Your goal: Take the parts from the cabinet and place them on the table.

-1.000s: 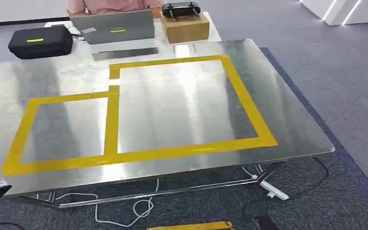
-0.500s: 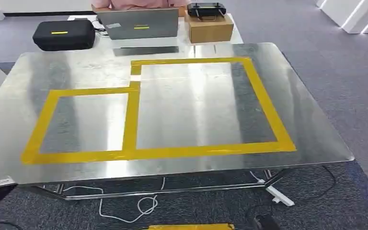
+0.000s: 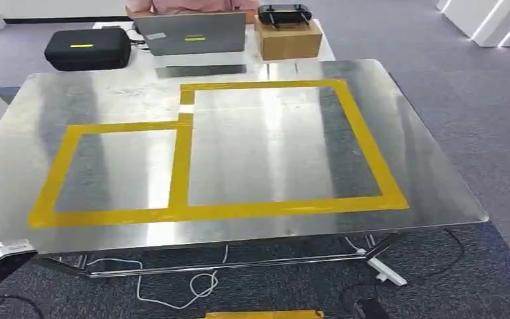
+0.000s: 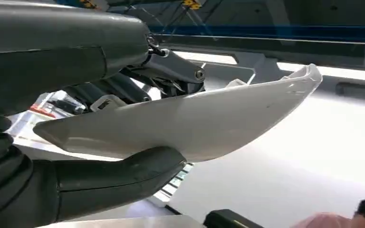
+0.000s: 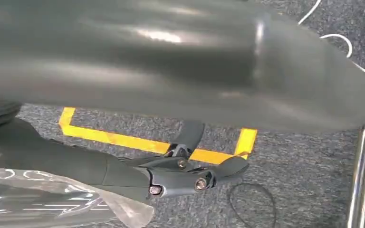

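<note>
The left hand (image 4: 76, 156) is clamped on a white curved part (image 4: 185, 123), thumb pressed against one face and the darker fingers closing over the other; the part's long axis runs out past the hand to a free upturned tip, so there is plenty of overhang to lay down first; the right hand (image 5: 171, 175) hangs low over grey carpet and a yellow floor marking (image 5: 138, 142), with something clear and crinkled, likely a plastic-wrapped part (image 5: 52, 199), lying along it; whether the fingers actually grip it, I cannot tell. From the head view, the steel counter (image 3: 431, 193) lies straight ahead and above both hands, its yellow taped boxes (image 3: 179, 166) bare; a white sliver at the lower left corner is probably the camera housing on the left wrist, which would make the left hand the nearer one to the counter's near edge and to the smaller left-hand box; the coming move looks like up and forward. The wrist views give the grasp and the part's shape; the head view gives the target; beyond it sit a laptop (image 3: 189, 33), a black case (image 3: 86, 48) and a cardboard box (image 3: 289, 38).
</note>
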### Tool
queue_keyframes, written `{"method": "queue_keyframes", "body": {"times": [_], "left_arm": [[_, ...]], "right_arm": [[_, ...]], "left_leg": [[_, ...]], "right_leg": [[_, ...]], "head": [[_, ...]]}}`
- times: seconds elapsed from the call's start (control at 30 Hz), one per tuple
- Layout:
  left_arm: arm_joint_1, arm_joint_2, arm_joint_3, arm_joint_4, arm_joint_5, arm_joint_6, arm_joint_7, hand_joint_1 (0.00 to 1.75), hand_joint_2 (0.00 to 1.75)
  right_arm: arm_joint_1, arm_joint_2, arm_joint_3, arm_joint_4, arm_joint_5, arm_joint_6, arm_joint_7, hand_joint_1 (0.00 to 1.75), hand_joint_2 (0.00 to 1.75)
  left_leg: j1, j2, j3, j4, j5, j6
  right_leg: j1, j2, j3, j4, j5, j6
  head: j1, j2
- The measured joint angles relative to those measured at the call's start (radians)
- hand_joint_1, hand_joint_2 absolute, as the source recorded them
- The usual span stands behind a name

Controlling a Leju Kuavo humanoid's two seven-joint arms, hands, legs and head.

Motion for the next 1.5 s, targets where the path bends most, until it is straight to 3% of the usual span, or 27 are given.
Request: {"method": "queue_keyframes", "body": {"times": [0.23, 0.4, 0.53, 0.73, 0.9, 1.07, 1.5], "left_arm": [[-0.054, 0.016, -0.067, 0.022, 0.061, -0.071, -0.057, 1.75, 1.75], [-0.126, 0.015, -0.145, 0.081, 0.076, -0.129, -0.066, 1.75, 1.75], [-0.196, 0.007, -0.221, 0.136, 0.097, -0.214, -0.061, 1.75, 1.75], [-0.29, -0.032, -0.32, 0.263, 0.124, -0.292, -0.042, 1.75, 1.75], [-0.336, -0.067, -0.383, 0.36, 0.094, -0.311, -0.028, 1.75, 1.75], [-0.376, -0.104, -0.419, 0.437, 0.079, -0.369, 0.007, 1.75, 1.75], [-0.408, -0.177, -0.481, 0.61, 0.058, -0.404, 0.044, 1.75, 1.75]], "right_arm": [[-0.005, 0.0, 0.001, 0.004, 0.016, 0.014, 0.012, 0.0, 0.0], [-0.012, 0.004, 0.001, 0.026, 0.031, 0.052, 0.018, 0.0, 0.0], [-0.021, 0.011, 0.002, 0.04, 0.043, 0.063, 0.037, 0.0, 0.0], [-0.022, 0.015, -0.002, 0.043, 0.055, 0.08, 0.061, 0.0, 0.0], [-0.022, 0.016, -0.005, 0.045, 0.062, 0.085, 0.071, 0.0, 0.0], [-0.019, 0.016, -0.014, 0.043, 0.068, 0.088, 0.085, 0.0, 0.0], [-0.006, 0.017, -0.039, 0.037, 0.069, 0.094, 0.094, 0.0, 0.0]], "left_leg": [[0.001, 0.0, 0.0, 0.0, 0.0, 0.0], [0.001, 0.0, 0.0, 0.0, 0.0, 0.0], [0.001, 0.0, 0.0, 0.0, 0.001, 0.001], [0.0, 0.0, 0.0, 0.0, 0.001, 0.001], [0.0, 0.0, 0.0, 0.0, 0.0, 0.001], [0.0, 0.0, 0.0, 0.0, 0.0, 0.001], [0.0, 0.001, 0.0, 0.0, 0.0, 0.001]], "right_leg": [[0.001, -0.001, 0.0, 0.0, 0.0, 0.0], [0.001, 0.0, 0.0, 0.0, 0.0, 0.0], [0.001, 0.0, 0.0, 0.0, 0.0, 0.0], [0.0, 0.0, 0.0, 0.0, 0.0, 0.001], [0.0, 0.0, 0.0, 0.0, 0.0, 0.001], [0.0, -0.001, 0.0, 0.0, 0.0, 0.001], [0.001, 0.001, 0.0, 0.0, 0.0, 0.001]], "head": [[0.0, 0.0], [0.0, 0.0], [0.0, 0.0], [0.0, 0.0], [0.0, 0.0], [0.0, 0.0], [0.0, 0.0]]}}
